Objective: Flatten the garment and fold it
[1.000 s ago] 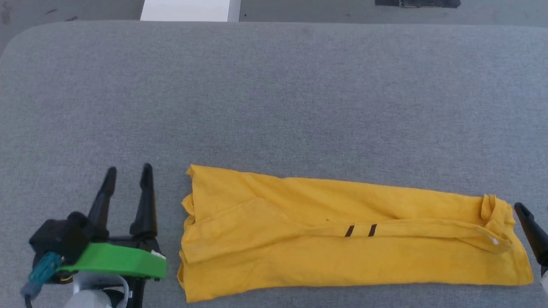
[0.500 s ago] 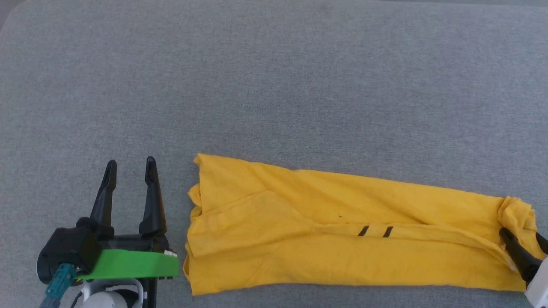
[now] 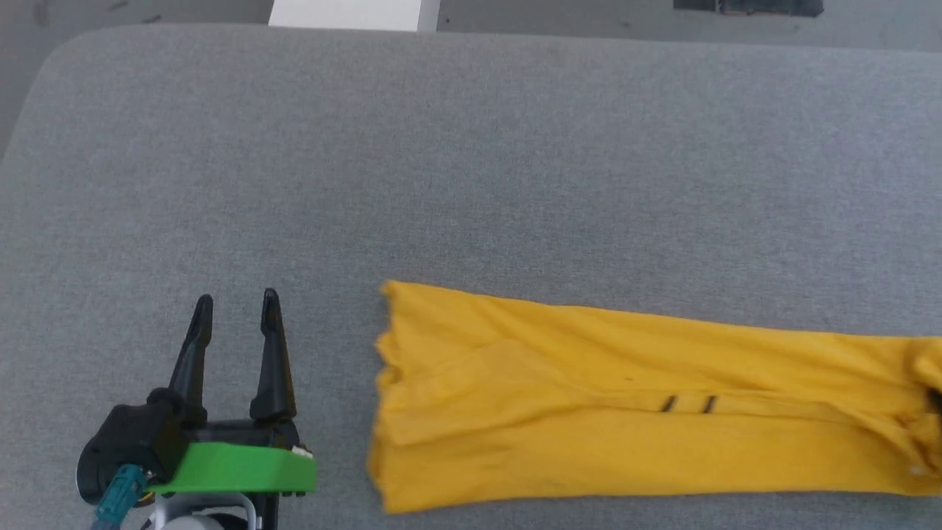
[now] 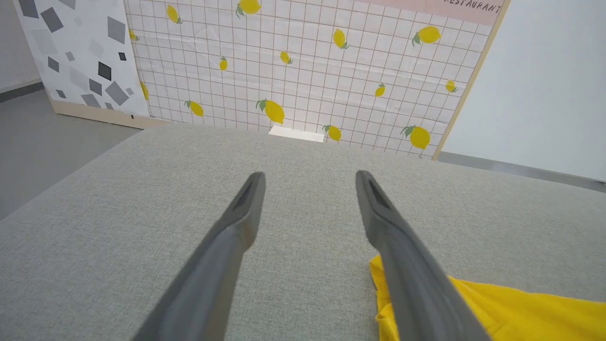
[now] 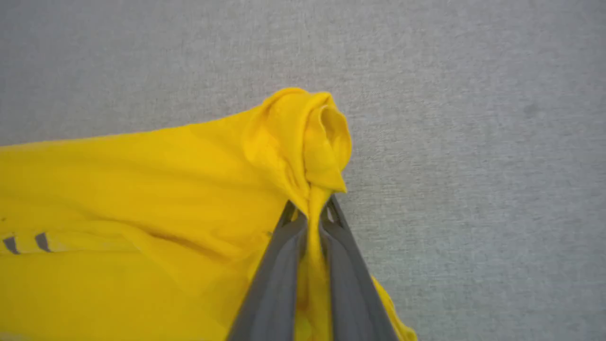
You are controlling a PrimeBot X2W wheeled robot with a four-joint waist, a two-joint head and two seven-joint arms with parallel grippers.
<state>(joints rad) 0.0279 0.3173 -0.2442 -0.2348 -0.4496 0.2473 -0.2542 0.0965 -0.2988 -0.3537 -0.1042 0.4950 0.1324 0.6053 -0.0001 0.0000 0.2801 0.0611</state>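
Head view has the garment (image 3: 625, 412) lying as a long, folded yellow band on the near right part of the grey padded table (image 3: 471, 147), running off the right edge, with two short black stripes (image 3: 688, 404) on a fold near its middle. My left gripper (image 3: 237, 297) sits at the lower left, beside the band's left end but apart from it, fingers spread with nothing between them. The left wrist view shows bare grey cloth in that gap. In the right wrist view my right gripper (image 5: 310, 208) is pressed together on a bunched end of the garment, and the fabric rises in a small rolled knot past the fingertips.
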